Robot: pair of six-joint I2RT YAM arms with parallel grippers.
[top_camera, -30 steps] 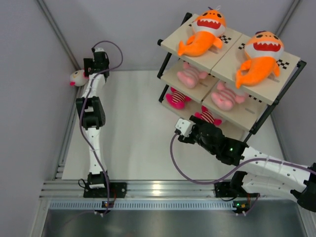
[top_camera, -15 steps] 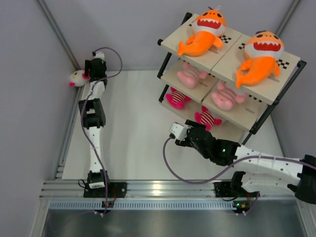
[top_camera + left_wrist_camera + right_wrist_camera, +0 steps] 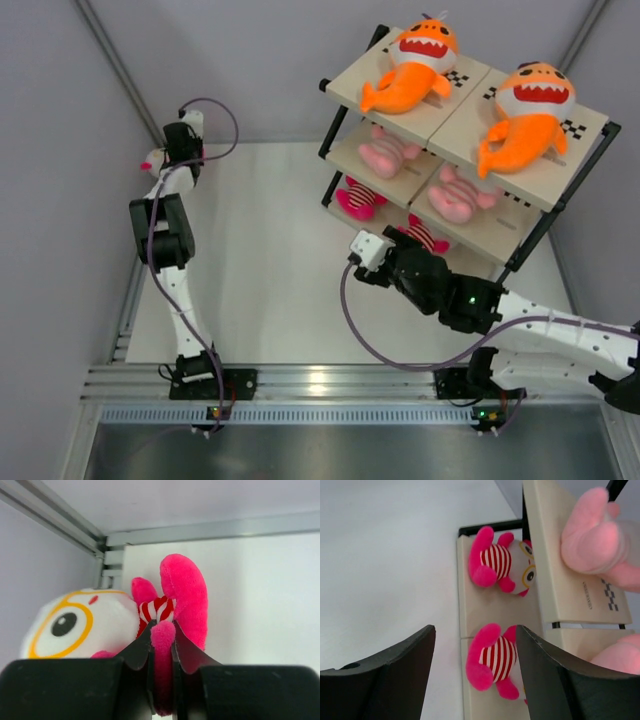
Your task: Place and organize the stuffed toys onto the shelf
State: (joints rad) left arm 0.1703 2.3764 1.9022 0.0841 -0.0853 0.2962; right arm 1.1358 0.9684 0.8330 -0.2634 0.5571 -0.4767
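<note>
Left tool pinches a striped doll in the table's walled corner.

So the table here is a plain white top, matte, with grey walls close around it on the left and at the back. Only two things are directly on it as far as we can see. The shelf stands at the far right, turned at an angle to the table edges, black legs down on the surface. Way over in the far-left corner there's a striped doll, white face against the wall, pink limbs pointing out over the white top. We honestly can't tell if its full weight is on the table. Along the near edge runs an aluminium rail, and both arm bases are bolted there.
</note>
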